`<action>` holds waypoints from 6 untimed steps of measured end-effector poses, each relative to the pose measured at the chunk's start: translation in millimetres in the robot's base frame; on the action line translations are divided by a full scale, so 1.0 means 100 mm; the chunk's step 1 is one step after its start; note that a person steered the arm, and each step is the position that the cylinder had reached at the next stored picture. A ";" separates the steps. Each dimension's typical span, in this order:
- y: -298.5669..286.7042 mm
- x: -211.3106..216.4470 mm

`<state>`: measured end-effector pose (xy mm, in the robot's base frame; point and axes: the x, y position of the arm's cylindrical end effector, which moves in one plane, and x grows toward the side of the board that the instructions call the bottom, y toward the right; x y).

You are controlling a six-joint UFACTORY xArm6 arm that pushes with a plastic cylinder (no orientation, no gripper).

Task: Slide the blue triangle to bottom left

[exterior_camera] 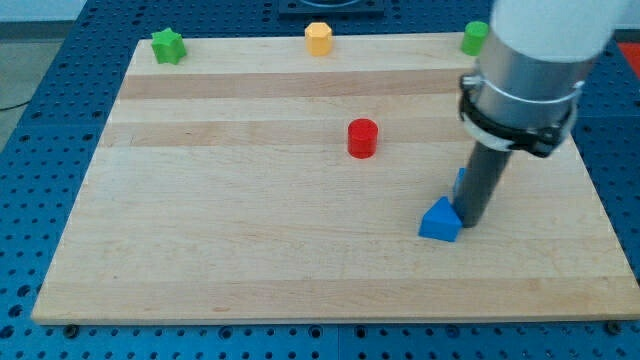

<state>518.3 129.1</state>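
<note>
A pale wooden board (250,260) fills most of the frame, lying on a blue perforated table (30,150) that shows at the left, right and bottom edges. The arm's white and grey body (530,70) comes in from the upper right of the frame and narrows into the dark rod (483,185); there is no pincer here to be wide, narrow or holding anything, only the rod. My tip (470,222) rests on the board right of centre, touching the right side of the blue triangle (440,221), which sits in the lower right part of the frame. A sliver of a second blue block (459,182) shows just behind the rod, shape unclear. A red cylinder (362,137) stands near the centre. Along the top edge sit a green star (168,46) at upper left, a yellow block (318,38) in the middle and a green block (475,38) at upper right, partly hidden by the arm.
</note>
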 end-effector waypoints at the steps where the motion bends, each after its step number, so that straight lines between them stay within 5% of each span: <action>1: -0.32 0.01; 4: -0.62 0.52; 6: -1.22 0.17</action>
<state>535.3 7.0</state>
